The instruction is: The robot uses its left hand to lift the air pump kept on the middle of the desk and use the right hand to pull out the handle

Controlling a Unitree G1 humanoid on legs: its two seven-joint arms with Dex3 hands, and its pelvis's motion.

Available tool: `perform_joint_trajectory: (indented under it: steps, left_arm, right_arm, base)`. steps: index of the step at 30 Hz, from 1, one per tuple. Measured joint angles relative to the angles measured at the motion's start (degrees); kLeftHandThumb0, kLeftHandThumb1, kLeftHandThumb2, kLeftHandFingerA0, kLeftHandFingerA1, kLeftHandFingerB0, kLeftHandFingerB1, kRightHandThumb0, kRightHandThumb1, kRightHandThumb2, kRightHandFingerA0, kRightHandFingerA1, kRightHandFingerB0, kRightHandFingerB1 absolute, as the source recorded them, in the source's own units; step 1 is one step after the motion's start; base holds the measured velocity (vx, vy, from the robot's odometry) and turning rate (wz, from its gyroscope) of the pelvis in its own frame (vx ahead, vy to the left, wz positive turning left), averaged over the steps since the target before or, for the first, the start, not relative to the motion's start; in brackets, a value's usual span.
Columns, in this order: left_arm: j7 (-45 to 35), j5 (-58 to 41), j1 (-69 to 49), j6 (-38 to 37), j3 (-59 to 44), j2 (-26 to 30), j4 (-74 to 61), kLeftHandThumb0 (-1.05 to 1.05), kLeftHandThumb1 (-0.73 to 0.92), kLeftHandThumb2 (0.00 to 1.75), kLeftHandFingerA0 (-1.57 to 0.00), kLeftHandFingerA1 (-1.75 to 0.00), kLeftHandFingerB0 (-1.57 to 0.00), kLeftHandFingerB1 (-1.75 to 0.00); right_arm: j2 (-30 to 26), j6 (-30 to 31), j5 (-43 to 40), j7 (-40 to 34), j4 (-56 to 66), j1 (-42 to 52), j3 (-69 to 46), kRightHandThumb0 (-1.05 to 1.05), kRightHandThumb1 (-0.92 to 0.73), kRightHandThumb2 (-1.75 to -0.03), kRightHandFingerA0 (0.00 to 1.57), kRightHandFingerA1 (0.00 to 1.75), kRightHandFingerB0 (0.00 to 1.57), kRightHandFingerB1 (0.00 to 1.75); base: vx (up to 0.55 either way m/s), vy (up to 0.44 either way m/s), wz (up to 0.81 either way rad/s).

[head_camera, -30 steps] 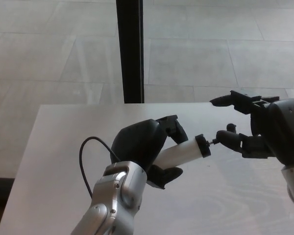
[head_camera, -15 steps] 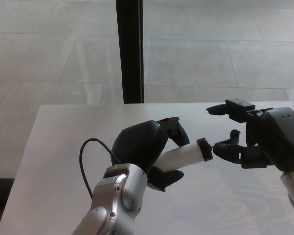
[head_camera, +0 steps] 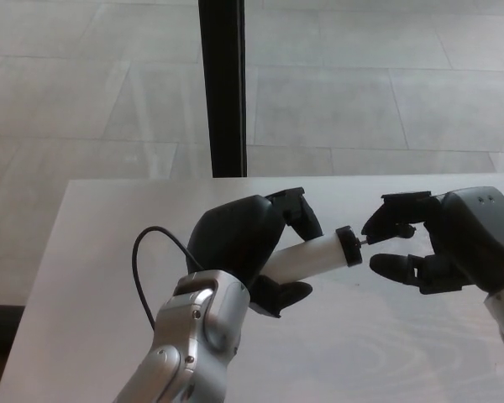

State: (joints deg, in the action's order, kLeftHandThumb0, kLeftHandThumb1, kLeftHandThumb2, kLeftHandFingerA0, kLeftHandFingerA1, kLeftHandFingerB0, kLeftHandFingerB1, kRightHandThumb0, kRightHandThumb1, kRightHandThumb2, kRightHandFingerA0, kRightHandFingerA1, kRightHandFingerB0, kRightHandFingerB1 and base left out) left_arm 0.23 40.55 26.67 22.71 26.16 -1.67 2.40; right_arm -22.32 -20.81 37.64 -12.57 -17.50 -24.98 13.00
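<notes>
Head view. The air pump (head_camera: 315,256), a white cylinder with a black end cap (head_camera: 348,248), is held above the pale desk (head_camera: 92,252) by the left hand (head_camera: 248,252), whose fingers are wrapped around the barrel; the cap end is tilted up and directed toward the robot's right. The right hand (head_camera: 433,248) is positioned just beside the cap, its fingers (head_camera: 395,222) curled toward the small handle tip projecting from the cap. Whether that tip is actually pinched cannot be told; a gap is seen between the upper fingers and the lower finger (head_camera: 395,267). A thin black cable (head_camera: 151,269) is looped beside the left forearm. A dark vertical post (head_camera: 223,84) is seen beyond the desk against the tiled floor (head_camera: 361,84).
</notes>
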Motion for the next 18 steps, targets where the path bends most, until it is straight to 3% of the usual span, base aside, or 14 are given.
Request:
perform_joint_trajectory:
  steps: [2, 3, 7, 8, 9, 10, 11, 13, 14, 15, 17, 18]
  left_arm:
    - [0.0, 0.0, 0.0, 0.0, -0.1, 0.0, -0.3, -0.15, 0.47, 1.19, -0.94, -1.75, -0.79, -1.52]
    - [0.0, 0.0, 0.0, 0.0, -0.1, 0.0, -0.3, -0.16, 0.47, 1.16, -0.91, -1.75, -0.76, -1.49]
    - [0.0, 0.0, -0.1, 0.0, -0.1, 0.0, -0.3, -0.16, 0.44, 1.22, -0.92, -1.75, -0.77, -1.49]
    - [0.1, -0.1, -0.2, 0.0, -0.1, -0.1, -0.3, -0.23, 0.46, 1.19, -1.23, -1.43, -0.96, -1.24]
    - [0.1, -0.1, -0.4, 0.0, -0.1, -0.1, -0.3, -0.23, 0.45, 1.19, -1.22, -1.43, -0.96, -1.24]
    - [0.1, -0.1, -0.5, 0.0, -0.1, -0.1, -0.3, -0.23, 0.45, 1.19, -1.22, -1.43, -0.96, -1.24]
    - [0.2, -0.1, -0.6, 0.0, -0.1, -0.1, -0.3, -0.23, 0.46, 1.19, -1.21, -1.42, -0.97, -1.24]
    - [0.2, -0.2, -0.8, 0.0, -0.2, -0.1, -0.3, -0.23, 0.47, 1.18, -1.22, -1.43, -0.98, -1.25]
    - [0.2, -0.2, -1.0, 0.0, -0.2, -0.1, -0.3, -0.23, 0.47, 1.18, -1.21, -1.42, -0.98, -1.25]
    - [0.3, -0.2, -1.1, 0.0, -0.2, -0.1, -0.3, -0.23, 0.46, 1.18, -1.21, -1.42, -0.98, -1.26]
    - [0.3, -0.3, -1.5, 0.0, -0.2, -0.2, -0.3, -0.24, 0.48, 1.18, -1.21, -1.42, -0.98, -1.26]
    - [0.3, -0.3, -1.6, 0.0, -0.2, -0.2, -0.3, -0.24, 0.47, 1.18, -1.20, -1.41, -0.99, -1.27]
  right_arm:
    - [0.0, 0.2, 0.0, 0.2, 0.0, -0.1, -0.1, -0.24, -0.61, -0.88, 1.03, 1.67, 0.88, 0.90]
    - [0.0, 0.2, 0.0, 0.3, 0.0, -0.2, -0.2, -0.34, -0.56, -1.06, 1.26, 1.34, 0.85, 0.91]
    - [0.0, 0.4, -0.2, 0.5, 0.0, -0.2, -0.5, -0.35, -0.56, -1.05, 1.25, 1.34, 0.86, 0.93]
    - [0.0, 0.4, -0.2, 0.6, 0.0, -0.2, -0.6, -0.33, -0.59, -0.87, 1.19, 1.61, 0.90, 0.98]
    - [0.0, 0.5, -0.3, 0.6, 0.0, -0.2, -0.7, -0.36, -0.57, -1.05, 1.26, 1.35, 0.85, 0.93]
    - [0.0, 0.5, -0.3, 0.6, 0.0, -0.2, -0.7, -0.36, -0.57, -1.05, 1.26, 1.35, 0.85, 0.93]
    - [0.1, 0.5, -0.4, 0.5, 0.0, -0.2, -0.9, -0.32, -0.67, -0.84, 1.01, 1.71, 0.84, 1.00]
    - [0.1, 0.5, -0.5, 0.5, 0.0, -0.2, -1.0, -0.29, -0.66, -0.87, 1.06, 1.72, 0.84, 0.99]
    - [0.1, 0.5, -0.5, 0.5, 0.0, -0.2, -1.1, -0.35, -0.56, -1.07, 1.27, 1.36, 0.85, 0.94]
    - [0.1, 0.5, -0.6, 0.5, 0.0, -0.2, -1.1, -0.30, -0.62, -0.90, 1.05, 1.71, 0.87, 1.01]
    - [0.4, 0.3, -0.7, 0.3, 0.0, -0.2, -1.2, -0.30, -0.59, -0.94, 1.09, 1.72, 0.88, 1.06]
    - [0.5, 0.3, -0.7, 0.1, -0.1, -0.2, -1.2, -0.32, -0.58, -0.97, 1.04, 1.73, 0.89, 1.09]
  base:
    - [0.00, 0.000, 0.00]
    - [0.00, 0.000, 0.00]
    - [0.00, 0.000, 0.00]
    - [0.00, 0.000, 0.00]
    - [0.00, 0.000, 0.00]
    - [0.00, 0.000, 0.00]
    - [0.00, 0.000, 0.00]
    - [0.00, 0.000, 0.00]
    - [0.00, 0.000, 0.00]
    - [0.00, 0.000, 0.00]
    - [0.00, 0.000, 0.00]
    - [0.00, 0.000, 0.00]
